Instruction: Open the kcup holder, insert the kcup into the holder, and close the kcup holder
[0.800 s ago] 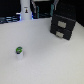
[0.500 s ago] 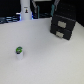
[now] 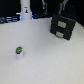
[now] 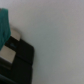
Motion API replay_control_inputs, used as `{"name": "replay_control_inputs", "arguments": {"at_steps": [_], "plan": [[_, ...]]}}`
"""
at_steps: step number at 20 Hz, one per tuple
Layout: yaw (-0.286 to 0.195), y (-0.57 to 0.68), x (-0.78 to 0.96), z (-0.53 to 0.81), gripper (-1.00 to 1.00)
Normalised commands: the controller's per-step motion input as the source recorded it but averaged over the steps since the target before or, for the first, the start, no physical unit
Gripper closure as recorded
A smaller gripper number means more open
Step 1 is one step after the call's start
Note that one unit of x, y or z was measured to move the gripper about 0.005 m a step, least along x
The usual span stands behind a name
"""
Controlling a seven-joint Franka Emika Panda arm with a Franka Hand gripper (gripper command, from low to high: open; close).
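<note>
1. The kcup holder (image 3: 63, 27) sits shut at the far side of the white desk (image 3: 45, 60), toward the exterior view's right, both pale front panels flush.
2. The kcup (image 3: 19, 51) stands well apart from it, toward the exterior view's left.
3. The claw's fingers are spread apart.
4. The wrist view shows the holder's corner (image 4: 17, 60) nearby.
5. Opening comes first: a square approach to one panel and a straight pull should keep the unit from skidding.

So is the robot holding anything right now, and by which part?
No, the gripper holds nothing. The kcup stands alone on the table, apart from the kcup holder.
</note>
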Motion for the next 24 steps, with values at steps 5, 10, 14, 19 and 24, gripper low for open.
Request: {"name": "replay_control_inputs", "arguments": {"at_steps": [5,10,14,19,24], "plan": [[-0.198,0.69,-0.23,-0.01,-1.0],[-0.178,0.63,-0.19,-0.13,-1.0],[-0.168,0.59,-0.19,-0.2,-1.0],[-0.152,0.55,-0.16,-0.25,-1.0],[-0.11,0.45,-0.18,-0.36,-1.0]]}}
